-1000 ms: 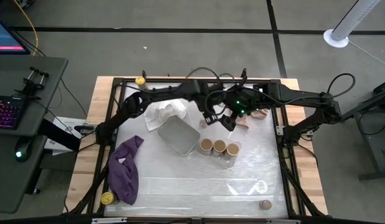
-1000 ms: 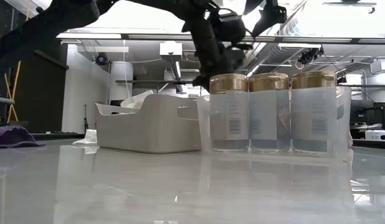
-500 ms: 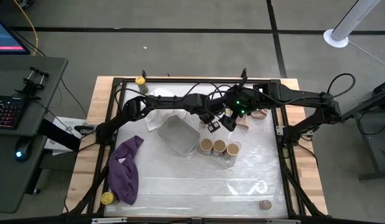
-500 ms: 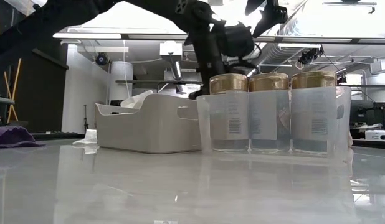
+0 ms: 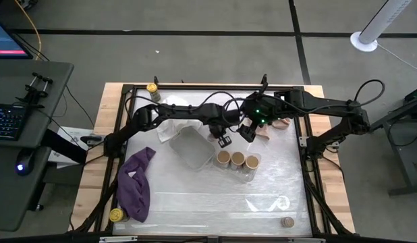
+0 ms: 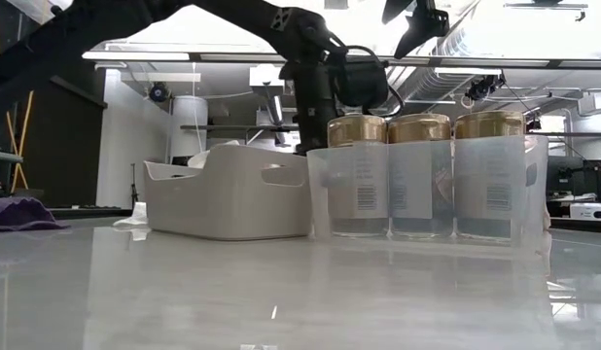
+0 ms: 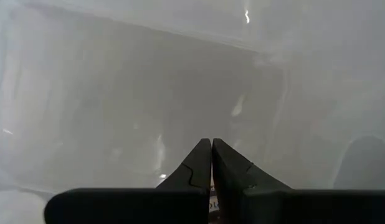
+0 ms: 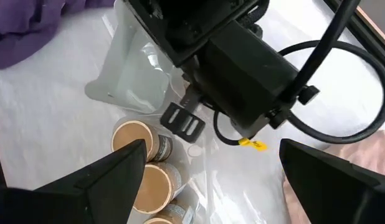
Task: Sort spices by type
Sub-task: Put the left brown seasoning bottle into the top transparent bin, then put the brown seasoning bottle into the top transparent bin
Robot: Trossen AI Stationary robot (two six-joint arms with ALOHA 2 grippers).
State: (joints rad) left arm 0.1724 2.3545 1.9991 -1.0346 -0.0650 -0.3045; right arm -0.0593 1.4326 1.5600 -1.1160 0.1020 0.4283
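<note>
Overhead, left gripper pinched shut on nothing beside the grey metal tray, right gripper spread wide, three tan-topped spice jars in a row just below.

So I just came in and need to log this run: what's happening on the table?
A two-armed robot is sorting spice jars. Three tan-topped jars already stand in a row beside the grey tray. The left gripper, jaws shut and holding nothing visible, is low at the tray's edge next to that row. The right gripper hovers close behind with jaws open. Two yellow-lidded jars and a small brownish jar sit at the table's edges, unsorted.
</note>
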